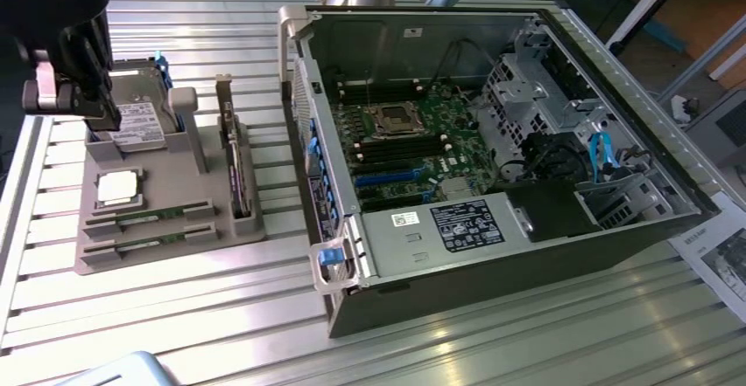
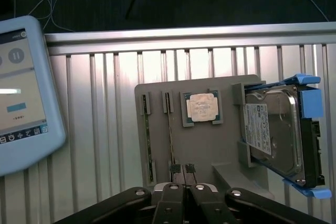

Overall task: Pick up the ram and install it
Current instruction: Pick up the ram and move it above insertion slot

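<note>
my hand: gripper (image 2: 182, 169) closed, fingertips pressed together, nothing between them; I hang above the gray tray (image 1: 175, 189) and touch none of the parts as far as I can see.
ram (image 1: 146, 218): green stick, on edge in a slot of the tray, just beside the processor. In the wrist view the ram (image 2: 169, 129) is edge-on and one end is close to my fingertips.
second ram stick (image 1: 152, 239): same kind, next slot over, parallel, along the tray edge farthest from the hard drive.
processor (image 2: 202, 107): square silver chip, flat in its pocket, between the ram and the hard drive.
hard drive (image 2: 273, 129): silver with blue rails, leaning tilted in its holder at the tray's end.
expansion card (image 1: 233, 163): dark, upright on edge along the tray side nearest the computer case.
computer case (image 1: 490, 141): side open, motherboard showing, just beside the tray at the exterior view's right.
table (image 1: 233, 334): ribbed metal slats, carries tray and case.
tablet (image 2: 21, 93): pale blue frame, screen lit, apart from the tray, off its ram-side edge.
</note>
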Motion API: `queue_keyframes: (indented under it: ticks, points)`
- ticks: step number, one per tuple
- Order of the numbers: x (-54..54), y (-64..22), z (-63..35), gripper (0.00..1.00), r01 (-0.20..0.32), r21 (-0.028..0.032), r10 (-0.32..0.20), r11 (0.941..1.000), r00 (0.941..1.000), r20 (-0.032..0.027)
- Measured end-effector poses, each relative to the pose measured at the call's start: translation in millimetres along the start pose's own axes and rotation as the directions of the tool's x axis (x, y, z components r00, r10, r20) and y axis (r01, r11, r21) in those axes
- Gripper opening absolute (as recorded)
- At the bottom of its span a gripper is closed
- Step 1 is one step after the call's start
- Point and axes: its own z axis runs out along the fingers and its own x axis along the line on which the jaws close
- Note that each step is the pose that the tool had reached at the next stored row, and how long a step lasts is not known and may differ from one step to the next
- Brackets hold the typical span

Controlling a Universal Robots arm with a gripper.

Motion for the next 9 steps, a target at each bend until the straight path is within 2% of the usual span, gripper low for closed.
queue_keyframes:
  ticks: [9]
  points:
    - [2.8,-0.2,0.1,0.10,0.000,0.0001,0.000,1.0000,1.0000,0.0001]
